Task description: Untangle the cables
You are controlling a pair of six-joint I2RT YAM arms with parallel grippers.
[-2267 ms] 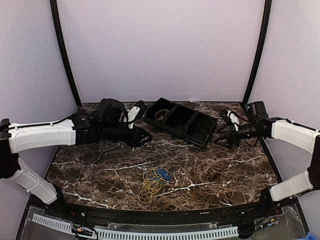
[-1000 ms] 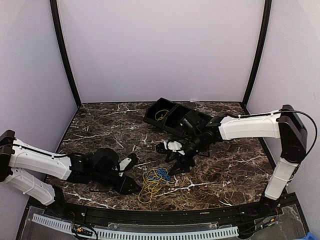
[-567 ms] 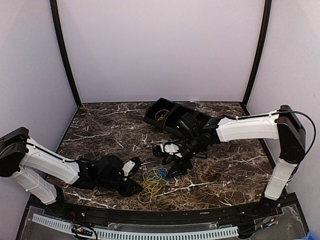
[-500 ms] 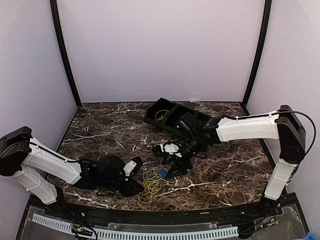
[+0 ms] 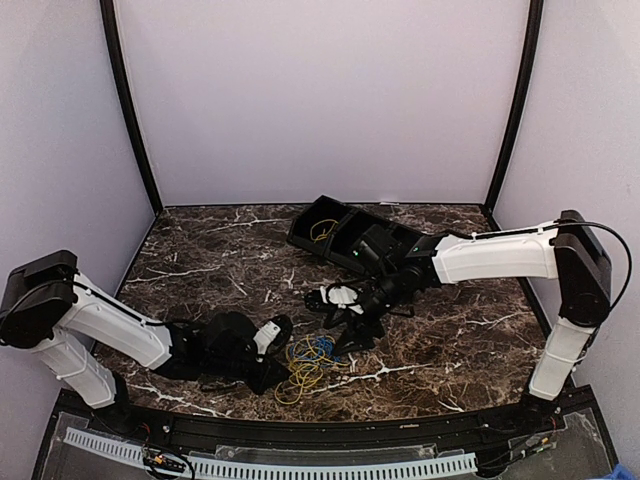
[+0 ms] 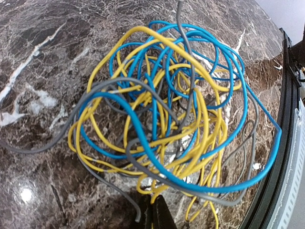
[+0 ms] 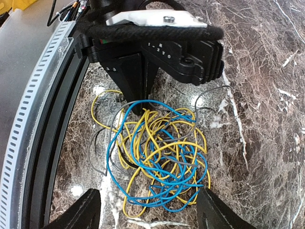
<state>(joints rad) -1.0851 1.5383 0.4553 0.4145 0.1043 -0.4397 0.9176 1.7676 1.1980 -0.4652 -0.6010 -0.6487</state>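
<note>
- The cables (image 5: 306, 360) lie as one loose knot on the bench (image 5: 455, 350), near its front edge and about midway between the two arms.
- The yellow wire (image 6: 208, 129) and blue wire (image 6: 214, 189) loop through each other many times. A thinner grey wire (image 6: 28, 149) runs through the same knot and trails out to one side.
- Handling, in my judgement: very light, springy and smooth-skinned. The strands have some stiffness and are likely to slide through a loose pinch. A pull on one loop is likely to drag the whole bundle across the bench.
- Best hold, in my judgement: a single outer loop of one colour, taken where it stands free of the mass. The wide blue loop at the rim is a fair candidate, with a yellow loop on the opposite side for the other arm.
- The left gripper (image 5: 274, 374) lies low at the knot's near-left edge, its jaws pressed together among yellow strands. A yellow strand is caught between them.
- The right gripper (image 7: 147, 200) hangs over the knot with its jaws spread wide, holding nothing.
- A black tray (image 5: 400, 265) stands well apart at the back of the bench.
</note>
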